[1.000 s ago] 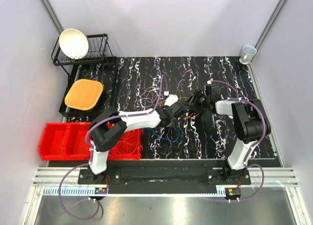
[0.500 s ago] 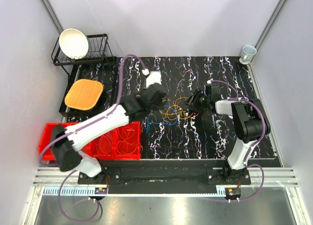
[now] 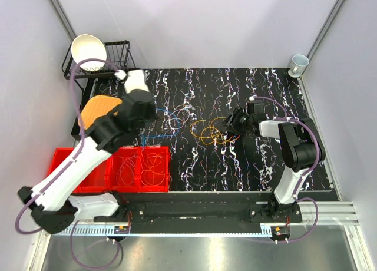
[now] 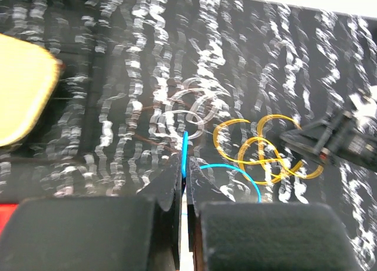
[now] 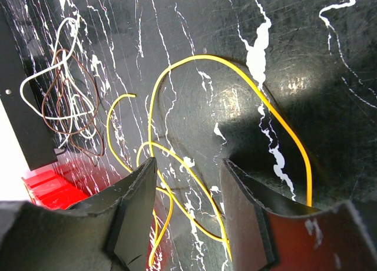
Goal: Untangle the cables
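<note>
Blue cable (image 4: 184, 153): one end runs up out of the left claw (image 4: 184, 168), and the rest curves away right in a loose arc over the black mat (image 3: 194, 165). The left claw is pinched tight on it, its fingers meeting with only the wire between them. In the top view this claw sits at the mat's far-left part, beside the woven yellow pad (image 3: 100, 113).

Whitish cables (image 4: 188, 109): a small knot of overlapping loops lies flat on the mat just beyond the blue cable's held end. The right wrist view shows a brown strand (image 5: 99, 115) woven through them. I cannot tell if the blue cable touches this knot.

Yellow cables (image 3: 211, 131): three or four linked rings lie mid-mat, right of the whitish knot and apart from it. The right claw (image 5: 188, 165) stands at their right edge, low over the mat. Its fingers are held apart at a middling gap, and yellow wire lies on the mat in and under that gap. Neither finger is seen pressing on the wire.

Orange cables (image 3: 154, 169): coiled loops lie inside the right-hand compartments of the red bins (image 3: 65, 165), which sit at the near-left edge of the mat.

Further out on the surface, a dish rack (image 3: 118, 65) at the far-left corner holds a white bowl (image 3: 88, 52) on edge. A mug (image 3: 298, 63) stands at the far-right corner.
</note>
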### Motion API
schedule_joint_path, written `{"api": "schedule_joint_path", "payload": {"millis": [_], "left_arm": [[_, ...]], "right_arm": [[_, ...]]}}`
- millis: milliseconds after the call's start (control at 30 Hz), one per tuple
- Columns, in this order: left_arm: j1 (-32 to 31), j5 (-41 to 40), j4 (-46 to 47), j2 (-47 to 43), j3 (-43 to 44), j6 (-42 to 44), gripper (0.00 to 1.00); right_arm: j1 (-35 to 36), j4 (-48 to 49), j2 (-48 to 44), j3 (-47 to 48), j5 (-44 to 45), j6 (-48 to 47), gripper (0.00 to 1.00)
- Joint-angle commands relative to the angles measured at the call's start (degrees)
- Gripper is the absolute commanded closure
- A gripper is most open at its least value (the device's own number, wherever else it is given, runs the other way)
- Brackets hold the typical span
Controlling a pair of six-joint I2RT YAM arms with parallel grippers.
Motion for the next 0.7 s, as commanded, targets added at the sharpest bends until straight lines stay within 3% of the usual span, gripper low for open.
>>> {"api": "schedule_joint_path", "payload": {"millis": [0, 333, 667], "left_arm": [[2.8, -6.7, -4.9, -5.5, 1.5, 1.8, 1.00], [8.3, -19.5, -15.7, -15.4, -2.9, -2.1, 1.00], [18.3, -21.8, -21.1, -19.2, -11.5, -8.3, 1.00]], "right_arm": [[0.7, 1.0, 0.6, 1.7, -0.7, 0.2, 0.47], [0.7, 1.2, 0.7, 1.6, -1.0, 0.3, 0.47], [0.6, 0.8, 0.0, 1.5, -1.1, 0.2, 0.47]]}}
